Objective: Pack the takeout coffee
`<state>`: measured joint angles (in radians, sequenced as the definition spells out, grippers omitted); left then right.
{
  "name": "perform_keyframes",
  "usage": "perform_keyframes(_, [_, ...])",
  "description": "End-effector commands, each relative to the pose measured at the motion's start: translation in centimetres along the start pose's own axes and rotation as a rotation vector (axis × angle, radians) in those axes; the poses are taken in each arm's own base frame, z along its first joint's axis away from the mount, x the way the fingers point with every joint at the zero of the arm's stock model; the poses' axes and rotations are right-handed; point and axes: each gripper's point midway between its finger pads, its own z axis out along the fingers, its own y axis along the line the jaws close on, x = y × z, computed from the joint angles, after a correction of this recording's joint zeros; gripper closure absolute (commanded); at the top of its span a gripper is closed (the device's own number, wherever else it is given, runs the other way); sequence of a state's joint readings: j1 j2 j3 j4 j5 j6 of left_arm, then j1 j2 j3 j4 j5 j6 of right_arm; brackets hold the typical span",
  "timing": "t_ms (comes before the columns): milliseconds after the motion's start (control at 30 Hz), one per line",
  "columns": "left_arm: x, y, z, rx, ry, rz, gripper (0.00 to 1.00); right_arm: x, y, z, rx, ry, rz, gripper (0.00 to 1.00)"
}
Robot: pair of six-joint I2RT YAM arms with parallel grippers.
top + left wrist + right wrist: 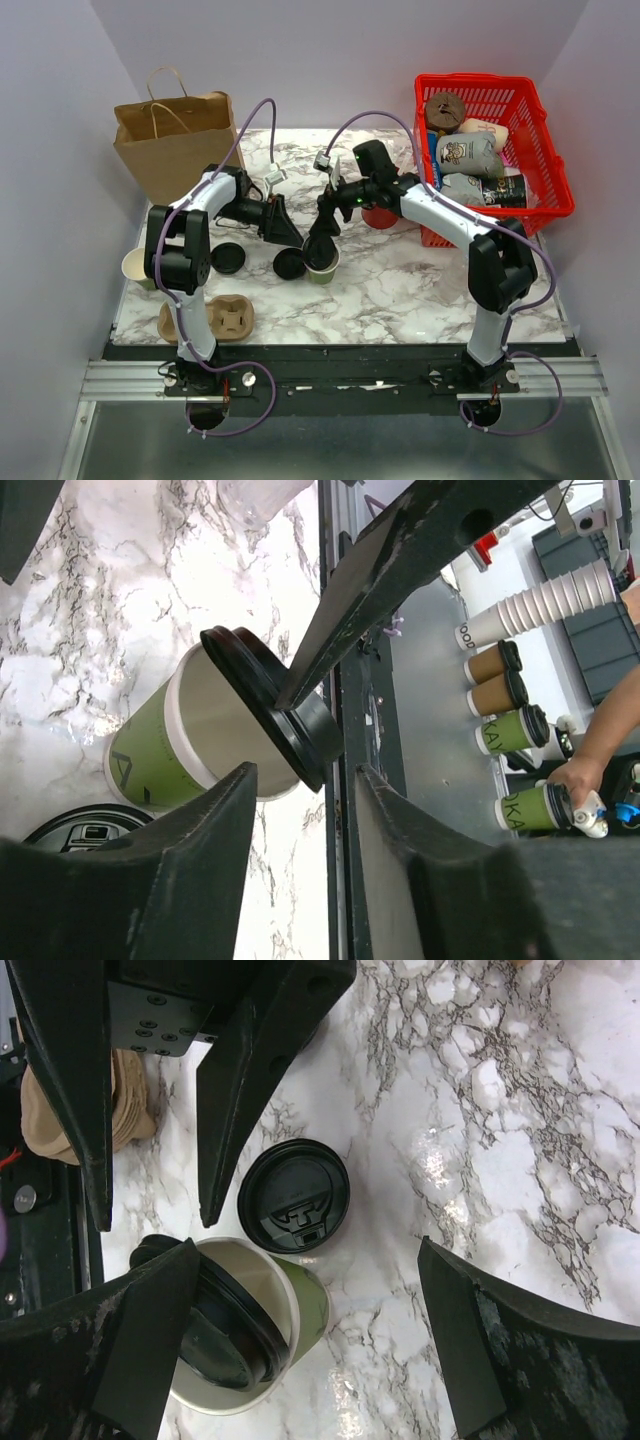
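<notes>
Nearest, stacked cup carriers [220, 318] and a cream cup [134, 266] sit at the left edge of the desk [420, 280]. Mid-desk stands the green coffee cup [322, 270], its black lid [270, 705] askew on the rim. The top view and both wrist views show it. Loose lids [228, 257] lie to its left. The left gripper [305, 780] reaches in sideways, fingers apart, clamping nothing. The right gripper [310, 1250] reaches in at a slant, fingers spread wide, one tip against the lid. Beyond are a red cup [380, 216], a paper bag [175, 140] and a red basket [480, 78] of packets.

One lid [225, 1325] seemingly leans in the cup [308, 1305], second lid [290, 263] left.
</notes>
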<state>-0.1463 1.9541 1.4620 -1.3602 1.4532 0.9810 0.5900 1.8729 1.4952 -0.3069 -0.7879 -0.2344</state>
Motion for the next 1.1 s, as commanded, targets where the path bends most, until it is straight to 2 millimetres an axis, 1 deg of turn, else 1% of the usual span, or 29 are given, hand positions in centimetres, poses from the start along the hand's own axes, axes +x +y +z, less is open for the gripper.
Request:
perform_keyframes(0, [-2.7, -2.1, 0.3, 0.088, -0.144, -0.086, 0.46, -0.5, -0.9, 0.7, 0.032, -0.008, -0.008, 0.01])
perform_keyframes(67, [-2.6, -2.1, 0.3, 0.084, -0.134, -0.091, 0.42, -0.6, -1.1, 0.7, 0.037, -0.007, -0.007, 0.01])
perform_keyframes(100, [-2.6, -2.0, 0.3, 0.082, -0.129, -0.088, 0.38, -0.7, -1.1, 0.7, 0.037, -0.009, -0.009, 0.01])
perform_keyframes(133, [-2.4, -1.9, 0.3, 0.077, -0.119, -0.094, 0.06, -0.7, -1.1, 0.7, 0.039, -0.01, -0.01, 0.01])
perform_keyframes(167, [-2.3, -1.8, 0.3, 0.075, -0.115, -0.107, 0.01, -0.7, -1.1, 0.7, 0.039, -0.01, -0.01, 0.01])
perform_keyframes(367, [-2.1, -1.3, 0.2, 0.064, -0.09, -0.109, 0.01, -0.1, -1.0, 0.9, 0.031, 0.0, 0.006, 0.01])
perform_keyframes(700, [-1.8, -0.5, 0.2, 0.043, -0.046, -0.114, 0.01, 0.3, -1.0, 0.9, 0.037, 0.008, 0.009, 0.01])
perform_keyframes(767, [-2.0, -0.4, 0.1, 0.035, -0.035, -0.127, 0.01, 0.2, -1.0, 0.8, 0.035, 0.007, 0.008, 0.01])
perform_keyframes(800, [-2.6, -0.3, 0.0, 0.033, -0.036, -0.122, 0.01, 0.3, -1.0, 0.9, 0.035, 0.008, 0.011, 0.01])
perform_keyframes(900, [-3.2, -0.2, -0.1, 0.021, -0.02, -0.145, 0.01, 0.4, -0.9, 0.9, 0.035, 0.01, 0.015, 0.01])
perform_keyframes(933, [-3.7, -0.3, -0.2, 0.016, -0.016, -0.136, 0.01, 0.4, -0.9, 0.8, 0.035, 0.009, 0.013, 0.01])
perform_keyframes(1000, [-4.0, 0.0, -0.3, 0.007, -0.008, -0.191, 0.01, 0.5, -0.9, 0.8, 0.036, 0.012, 0.016, 0.01])
perform_keyframes(1033, [-4.5, 0.1, -0.4, -0.002, -0.001, -0.18, 0.01, 0.6, -0.9, 0.8, 0.034, 0.014, 0.019, 0.01])
perform_keyframes(1067, [-4.5, 0.3, -0.5, -0.02, 0.02, -0.175, 0.01, 0.7, -0.7, 0.8, 0.032, 0.016, 0.018, 0.01])
